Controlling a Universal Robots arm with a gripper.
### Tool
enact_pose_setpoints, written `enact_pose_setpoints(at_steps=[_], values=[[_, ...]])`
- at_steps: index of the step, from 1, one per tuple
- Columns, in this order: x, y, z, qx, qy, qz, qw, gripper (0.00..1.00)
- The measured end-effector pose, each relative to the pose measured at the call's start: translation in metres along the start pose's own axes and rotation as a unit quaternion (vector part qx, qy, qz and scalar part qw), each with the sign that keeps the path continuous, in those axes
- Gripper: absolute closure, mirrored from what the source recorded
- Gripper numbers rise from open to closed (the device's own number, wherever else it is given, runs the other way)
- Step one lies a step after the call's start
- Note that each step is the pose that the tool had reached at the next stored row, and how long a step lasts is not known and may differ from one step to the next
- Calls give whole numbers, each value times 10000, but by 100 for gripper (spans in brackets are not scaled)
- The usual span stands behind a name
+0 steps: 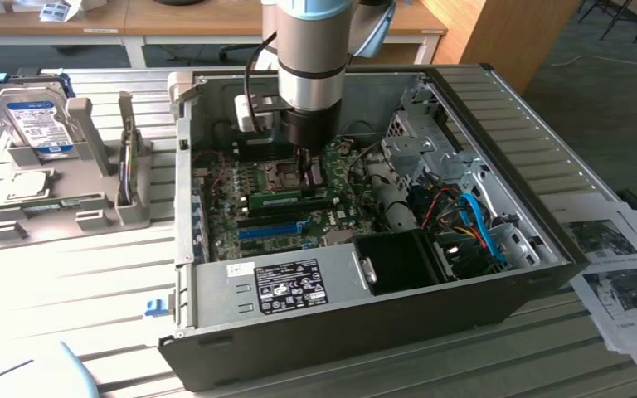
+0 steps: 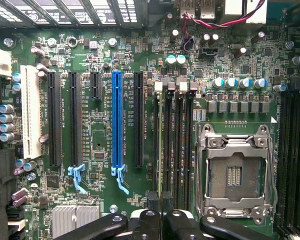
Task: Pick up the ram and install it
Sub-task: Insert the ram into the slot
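The gripper (image 1: 309, 172) stands narrowed, apparently pinching the top edge of the ram (image 1: 291, 199), a thin green circuit-board stick directly beneath it over the long black memory slots (image 2: 179, 145). A slight tilt or a misaligned notch could jam the stick or strain the slot. The bare silver processor socket (image 2: 235, 172) sits just beside the tool. Above the tool the room is open, and the grey steel case walls (image 1: 496, 108) stand well apart.

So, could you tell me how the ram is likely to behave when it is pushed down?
The ram is a thin flat board, so probably stiff and light. It stands on edge at the slots under the gripper, so an off-centre push might tilt it. Being bare circuit board, it is likely fragile.
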State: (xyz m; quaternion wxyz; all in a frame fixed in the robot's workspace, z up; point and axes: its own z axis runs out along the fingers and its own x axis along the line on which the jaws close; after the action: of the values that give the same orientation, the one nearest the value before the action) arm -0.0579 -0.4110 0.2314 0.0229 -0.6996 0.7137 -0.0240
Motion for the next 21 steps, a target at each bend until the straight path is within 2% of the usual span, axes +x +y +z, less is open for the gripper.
enact_pose_setpoints(at_steps=[21], values=[[2, 2, 19, 0, 2, 36, 10000, 89]])
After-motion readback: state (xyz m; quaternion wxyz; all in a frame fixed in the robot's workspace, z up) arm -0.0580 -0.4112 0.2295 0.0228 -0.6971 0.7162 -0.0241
